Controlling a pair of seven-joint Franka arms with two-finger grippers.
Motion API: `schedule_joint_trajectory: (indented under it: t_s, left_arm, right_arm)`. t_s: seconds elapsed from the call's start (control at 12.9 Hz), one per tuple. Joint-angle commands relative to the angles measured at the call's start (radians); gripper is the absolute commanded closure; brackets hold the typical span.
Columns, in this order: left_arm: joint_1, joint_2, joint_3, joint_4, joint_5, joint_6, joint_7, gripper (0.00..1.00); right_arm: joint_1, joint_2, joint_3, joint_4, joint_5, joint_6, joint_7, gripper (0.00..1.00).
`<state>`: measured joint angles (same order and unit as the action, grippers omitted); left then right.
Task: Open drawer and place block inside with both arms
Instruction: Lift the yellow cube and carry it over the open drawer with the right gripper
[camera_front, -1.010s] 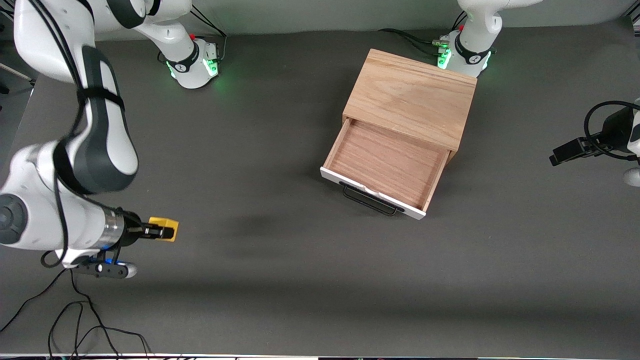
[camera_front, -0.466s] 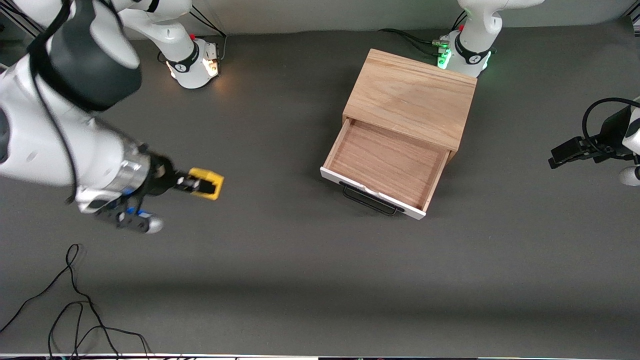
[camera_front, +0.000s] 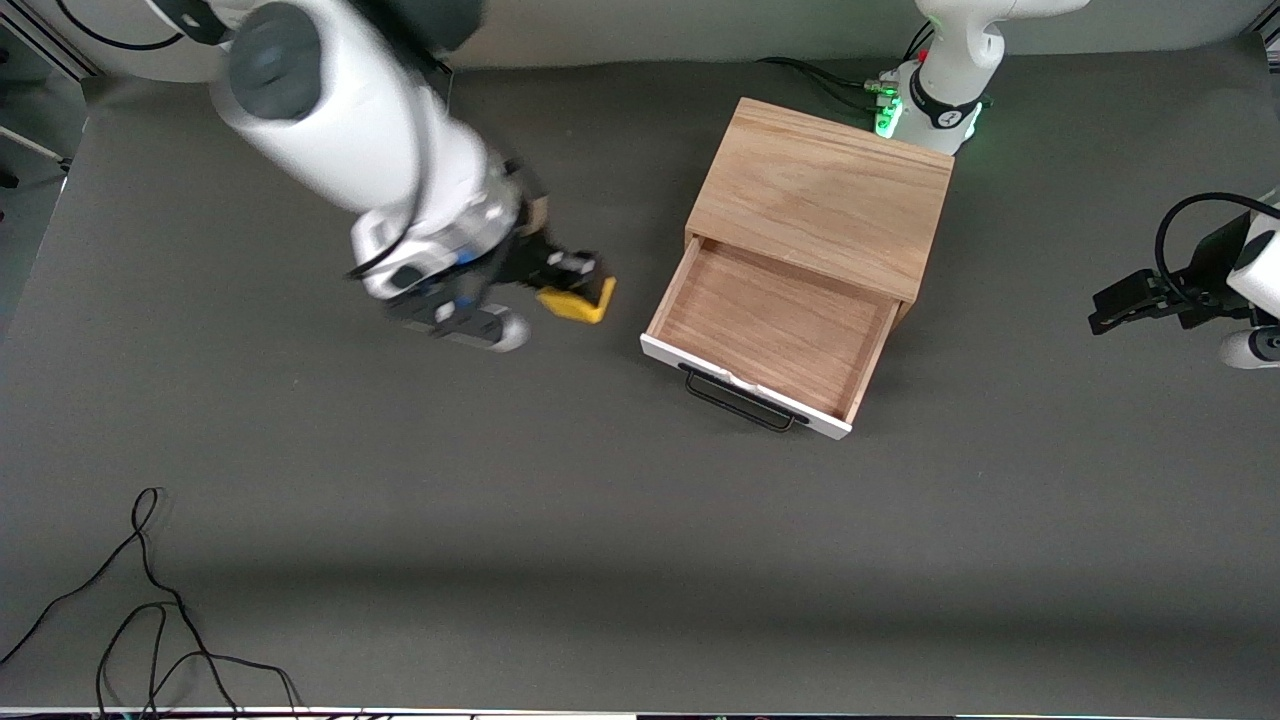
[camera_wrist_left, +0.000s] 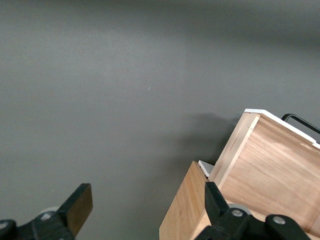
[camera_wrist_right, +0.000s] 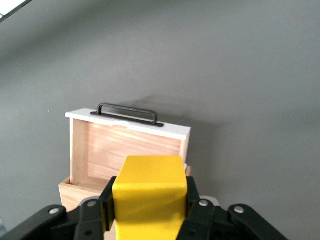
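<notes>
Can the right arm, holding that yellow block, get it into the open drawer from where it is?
Probably yes. The right gripper holds the block above the table just beside the drawer, which is pulled out, bare inside and uncovered.

Bare table (camera_front: 620, 520) around the open-topped drawer (camera_front: 770, 325)

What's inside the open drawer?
The drawer shows only bare wood; its part under the cabinet top is hidden. The block sits in the right end effector.
</notes>
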<state>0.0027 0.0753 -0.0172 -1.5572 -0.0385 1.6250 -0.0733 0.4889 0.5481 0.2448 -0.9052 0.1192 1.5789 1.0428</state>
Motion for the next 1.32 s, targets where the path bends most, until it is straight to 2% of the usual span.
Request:
schedule_joint_trajectory:
  t_s: [0.0,0.23,0.47,0.85,1.24]
  left_arm:
    - [-0.016,-0.032,0.014,-0.034,0.009,0.015,0.021,0.00]
    - [-0.024,-0.032,0.014,-0.034,0.009,0.012,0.023,0.00]
    - [-0.024,-0.034,0.014,-0.035,0.009,0.007,0.023,0.00]
    - [-0.024,-0.034,0.014,-0.035,0.009,0.006,0.049,0.00]
    - [-0.024,-0.032,0.014,-0.034,0.009,-0.002,0.053,0.00]
  right_arm:
    - [0.092,0.071,-0.007,0.020,-0.053,0.039,0.036,0.66]
    - [0.183,0.160,-0.012,0.012,-0.111,0.151,0.135,0.66]
    - [0.246,0.260,-0.012,0.011,-0.179,0.225,0.151,0.66]
    - [0.293,0.369,-0.018,0.002,-0.202,0.337,0.264,0.64]
    - [0.309,0.394,-0.018,-0.032,-0.208,0.369,0.305,0.45]
